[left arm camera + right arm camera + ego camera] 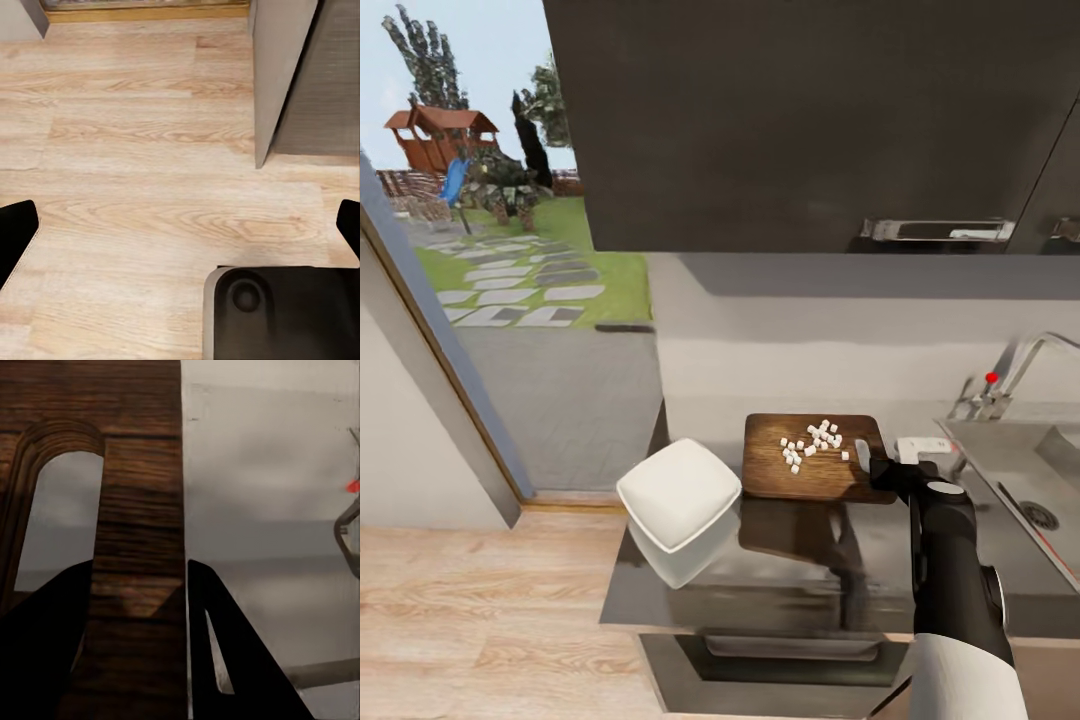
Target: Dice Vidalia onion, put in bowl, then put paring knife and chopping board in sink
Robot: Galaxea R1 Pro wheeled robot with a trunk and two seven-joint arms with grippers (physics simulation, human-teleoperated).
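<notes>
The dark wooden chopping board [810, 458] is held level above the grey countertop [780, 575] with several white diced onion pieces [815, 440] on its far half. My right gripper [867, 462] is at the board's right end. In the right wrist view its two dark fingers [217, 645] straddle the wooden bar between the slot handle [56, 521] and the board's end, shut on it. The white square bowl [678, 492] sits left of the board at the counter's corner. My left gripper [180, 225] hangs open over the wood floor. The paring knife is out of view.
The steel sink [1010, 470] with its round drain [1040, 515] and chrome tap [1010, 380] lies right of the board. A dark wall cabinet [810, 120] hangs overhead. A glass door at left looks onto a garden. The robot's dark base [285, 311] stands on the floor.
</notes>
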